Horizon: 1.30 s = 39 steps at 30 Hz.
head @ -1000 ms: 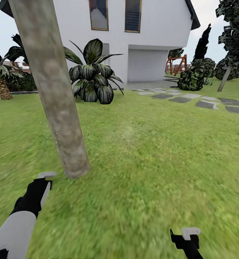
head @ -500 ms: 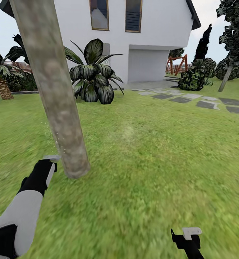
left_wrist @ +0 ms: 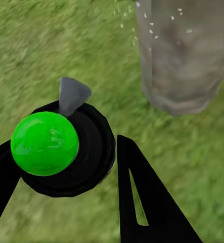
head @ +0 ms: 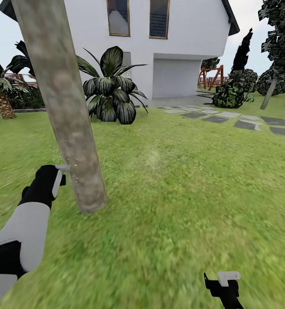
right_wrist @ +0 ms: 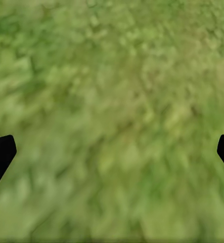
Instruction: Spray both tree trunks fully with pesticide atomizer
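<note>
A thick grey-brown tree trunk (head: 69,111) rises from the lawn at the left, its base in the grass in front of me. My left gripper (head: 58,172) is right beside the trunk's low part, on its left. It is shut on the pesticide atomizer (left_wrist: 46,144), a black round body with a bright green ball on top and a grey nozzle (left_wrist: 71,95) aimed toward the trunk (left_wrist: 185,55). White droplets speck the bark. A second tree (head: 268,92) with a dark-green crown stands far off at the right. My right gripper (head: 223,286) hangs low over grass, open and empty.
A white house (head: 181,38) stands behind the lawn, with a broad-leaved dark plant (head: 110,90) in front of it. Grey stepping stones (head: 245,122) cross the grass at the right. A short palm (head: 1,101) stands at the far left. Open grass lies right of the trunk.
My left arm has risen along the trunk with the atomizer and moved closer to the bark. The right arm has stayed where it was.
</note>
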Available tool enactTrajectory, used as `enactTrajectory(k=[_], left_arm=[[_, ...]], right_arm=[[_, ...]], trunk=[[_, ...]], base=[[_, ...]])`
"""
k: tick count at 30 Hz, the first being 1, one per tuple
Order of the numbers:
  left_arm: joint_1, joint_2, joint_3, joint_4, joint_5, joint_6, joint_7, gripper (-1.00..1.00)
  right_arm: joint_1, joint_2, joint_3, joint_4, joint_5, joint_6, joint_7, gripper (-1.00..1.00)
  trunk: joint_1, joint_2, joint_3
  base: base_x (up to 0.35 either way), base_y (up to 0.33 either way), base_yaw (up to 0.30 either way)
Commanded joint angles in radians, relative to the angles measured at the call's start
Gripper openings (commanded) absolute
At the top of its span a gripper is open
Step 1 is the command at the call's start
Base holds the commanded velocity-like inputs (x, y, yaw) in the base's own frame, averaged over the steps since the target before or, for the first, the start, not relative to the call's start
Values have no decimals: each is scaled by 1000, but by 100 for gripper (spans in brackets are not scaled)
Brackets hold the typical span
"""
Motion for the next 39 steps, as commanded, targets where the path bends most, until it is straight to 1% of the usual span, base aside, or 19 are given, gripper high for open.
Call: enactTrajectory(k=[1,5,9,11,13,14,15,17,18,19,20,21,24,25,27,31,35,39], left_arm=[[-2,1,1,-1,-6,6,-1,-100],[11,4,-2,1,-8,-3,0,-100],[52,5,-3,2,-8,-8,3,-100],[61,9,-1,1,-11,-8,4,-100],[55,22,1,1,-27,-6,7,-100],[47,32,1,0,-45,-3,11,-100],[20,38,2,0,-74,0,13,-100],[-11,44,2,1,-100,2,13,-100],[-15,48,2,1,-104,2,13,-100],[-18,58,2,1,-107,3,13,-100],[-13,74,1,1,-106,1,11,-100],[-9,79,0,1,-106,-3,10,-100],[-5,77,0,1,-105,-8,9,-100],[5,73,1,2,-104,-9,8,-100],[42,66,3,1,-104,-12,10,-100],[72,53,3,2,-104,-31,12,-100],[82,48,3,1,-104,-35,13,-100],[83,48,2,-1,-105,-35,14,-100]], right_arm=[[-1,0,-4,1,11,-3,-7,100],[-1,0,-4,1,11,-3,-7,100],[-1,0,-4,1,11,-3,-7,100],[-1,0,-4,1,11,-3,-7,100],[-1,0,-4,1,11,-3,-7,100],[-1,0,-4,1,11,-3,-7,100],[-1,0,-4,1,11,-3,-7,100],[-1,0,-4,1,11,-3,-7,100],[-1,0,-4,1,11,-3,-7,100],[-1,0,-4,1,11,-3,-7,100],[-1,1,-4,1,11,-3,-7,100],[-1,1,-4,1,11,-3,-7,100],[-1,1,-4,1,11,-3,-7,100],[-1,1,-4,1,11,-3,-7,100],[-1,1,-4,1,11,-3,-7,100],[-1,1,-4,1,11,-3,-7,100],[-1,1,-4,1,11,-3,-7,100],[-1,1,-4,1,11,-3,-7,100]], trunk=[[0,0,-1],[0,0,-1],[0,0,-1],[0,0,-1],[0,0,-1],[0,0,-1],[0,0,-1],[0,0,-1],[0,0,-1],[0,0,-1],[0,0,-1],[0,0,-1],[0,0,-1],[0,0,-1],[0,0,-1],[0,0,-1],[0,0,-1],[0,0,-1]], base=[[0,0,0],[0,0,0],[0,0,0],[0,0,0],[0,0,0],[0,0,0],[0,0,0],[0,0,0],[0,0,0],[0,0,0],[0,0,0],[0,0,0],[0,0,0],[0,0,0],[0,0,0],[98,-124,0],[57,-252,0],[5,-273,0]])
